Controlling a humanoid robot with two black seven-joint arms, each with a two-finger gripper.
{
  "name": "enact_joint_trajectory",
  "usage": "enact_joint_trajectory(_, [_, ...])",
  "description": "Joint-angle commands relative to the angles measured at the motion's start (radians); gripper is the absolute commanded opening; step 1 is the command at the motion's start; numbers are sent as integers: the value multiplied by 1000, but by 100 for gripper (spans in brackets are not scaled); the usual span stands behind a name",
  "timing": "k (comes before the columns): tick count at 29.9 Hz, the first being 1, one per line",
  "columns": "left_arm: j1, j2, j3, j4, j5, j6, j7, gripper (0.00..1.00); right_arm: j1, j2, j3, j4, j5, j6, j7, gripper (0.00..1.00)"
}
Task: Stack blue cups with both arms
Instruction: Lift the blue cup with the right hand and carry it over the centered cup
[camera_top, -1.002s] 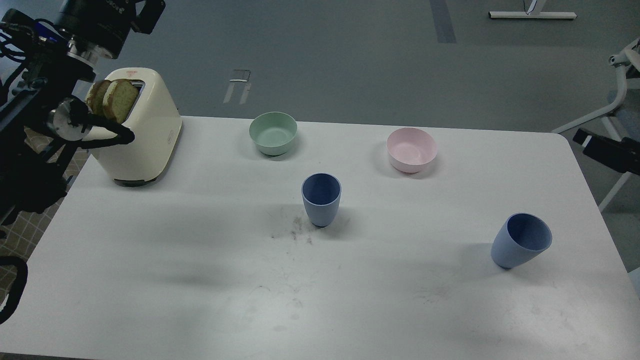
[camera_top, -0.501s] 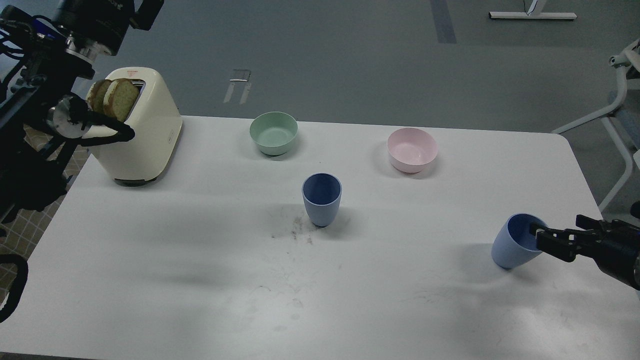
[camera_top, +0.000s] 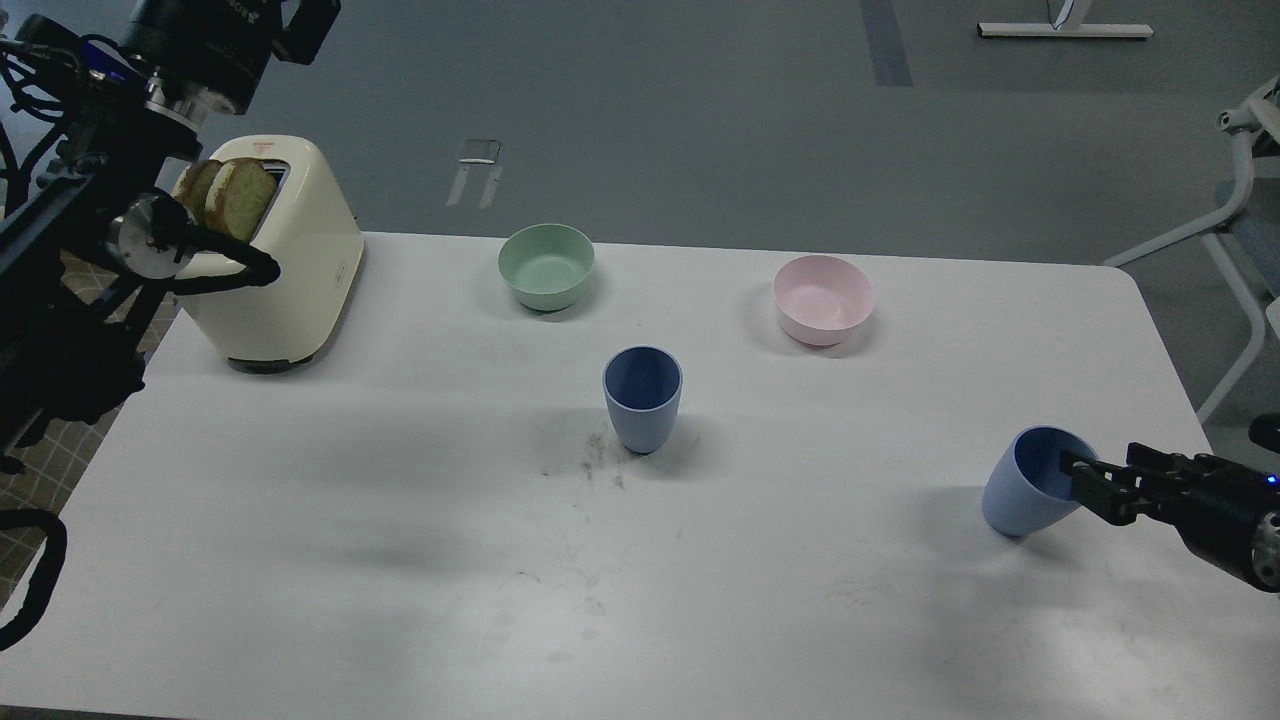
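2 matte slate-blue cups stand on the white table (camera_top: 300, 520), both handleless and tapering to a narrow rounded base. The middle cup (camera_top: 642, 398) sits upright near the table's centre, its dark mouth facing up, with a scatter of dark crumbs (camera_top: 590, 462) just beside its base on the left. The right-hand cup (camera_top: 1030, 485) stands close to the right edge, also upright.

The right gripper (camera_top: 1082, 480) reaches in from the right edge and sits at that cup's rim; 1 fingertip looks to be inside the mouth, but its fingers are dark and seen nearly end-on, so I cannot tell whether they are spread or pinching the wall. The arm behind it is cut off by the picture's edge.

The left arm (camera_top: 90, 200) hangs over the far left corner, a tangle of black links and cables; its gripper cannot be picked out from the mass. It partly covers a cream toaster (camera_top: 290, 270) holding 2 slices of bread (camera_top: 228, 195).

Along the far edge sit a mint-green bowl (camera_top: 546, 265) and a pink bowl (camera_top: 823, 298), well apart.
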Motion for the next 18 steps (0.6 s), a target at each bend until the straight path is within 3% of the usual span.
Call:
enact_joint_trajectory(1, [2,-5,6,0,4,2,0,97,4,38,3,-7,0,0,-3,37])
enact_joint_trajectory(5, [0,-5,8,1,6,2,0,97,7,43,3,-6,0,0,-6,30])
enact_joint_trajectory(9, [0,-3,8,1,6,2,0,97,6,39,2,-7,1,0,-31,2])
enact_joint_trajectory(18, [2,-6,15,1,8,-3,0,97,12,39,17,-4,14,0,-22,0])
